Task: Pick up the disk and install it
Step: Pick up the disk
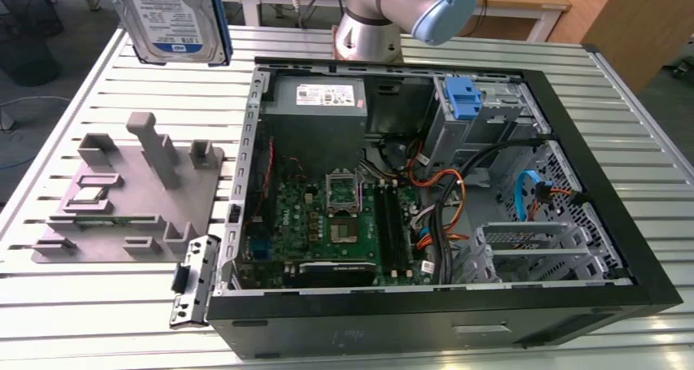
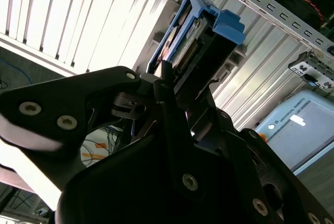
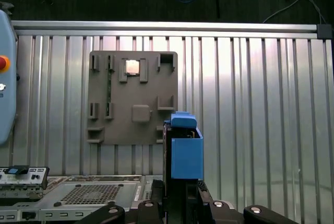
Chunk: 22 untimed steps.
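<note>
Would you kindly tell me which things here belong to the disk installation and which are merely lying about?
Job in hand: silver-grey metal disk in a blue plastic carrier, clamped in the black gripper; open black computer case.
Lying about: grey slotted plastic fixture plate.

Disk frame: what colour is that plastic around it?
The disk sits in a bright blue frame, clearest in the first wrist view.
</note>
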Each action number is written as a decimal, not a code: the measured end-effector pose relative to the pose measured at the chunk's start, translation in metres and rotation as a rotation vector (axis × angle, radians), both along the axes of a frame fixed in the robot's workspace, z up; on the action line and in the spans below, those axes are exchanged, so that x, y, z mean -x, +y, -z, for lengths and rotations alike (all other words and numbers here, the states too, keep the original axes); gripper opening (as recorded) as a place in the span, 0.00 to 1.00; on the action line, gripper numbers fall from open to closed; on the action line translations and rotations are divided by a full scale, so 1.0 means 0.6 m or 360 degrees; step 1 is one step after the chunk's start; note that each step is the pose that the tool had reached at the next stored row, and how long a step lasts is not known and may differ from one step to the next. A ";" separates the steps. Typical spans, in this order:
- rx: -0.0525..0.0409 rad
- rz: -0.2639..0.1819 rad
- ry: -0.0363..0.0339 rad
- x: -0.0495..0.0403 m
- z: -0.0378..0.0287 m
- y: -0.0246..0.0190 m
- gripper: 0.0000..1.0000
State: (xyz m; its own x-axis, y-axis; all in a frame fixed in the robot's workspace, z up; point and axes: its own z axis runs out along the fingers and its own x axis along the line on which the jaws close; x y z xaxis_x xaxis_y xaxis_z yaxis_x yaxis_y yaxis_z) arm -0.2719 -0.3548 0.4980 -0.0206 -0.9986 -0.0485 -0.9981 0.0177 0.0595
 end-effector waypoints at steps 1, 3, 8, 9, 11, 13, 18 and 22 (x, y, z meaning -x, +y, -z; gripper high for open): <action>0.0000 0.0000 0.0000 -0.003 0.000 0.0000 0.35; 0.0000 0.0000 0.0000 -0.009 0.000 0.0000 0.35; 0.0000 0.0000 0.0000 -0.027 0.000 0.0000 0.35; 0.0000 0.0000 0.0000 -0.031 0.000 0.0000 0.35; 0.0000 0.0000 0.0000 -0.041 0.000 0.0000 0.35; 0.0000 0.0000 0.0000 -0.051 0.000 -0.0001 0.35; 0.0000 0.0000 0.0000 -0.071 0.000 -0.0046 0.35; 0.0000 0.0000 0.0001 -0.089 0.000 -0.0114 0.35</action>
State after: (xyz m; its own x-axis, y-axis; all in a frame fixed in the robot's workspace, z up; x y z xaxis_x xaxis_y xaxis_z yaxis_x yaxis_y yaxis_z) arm -0.2185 -0.3617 0.4979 -0.0206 -0.9986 -0.0486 -0.9981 0.0177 0.0598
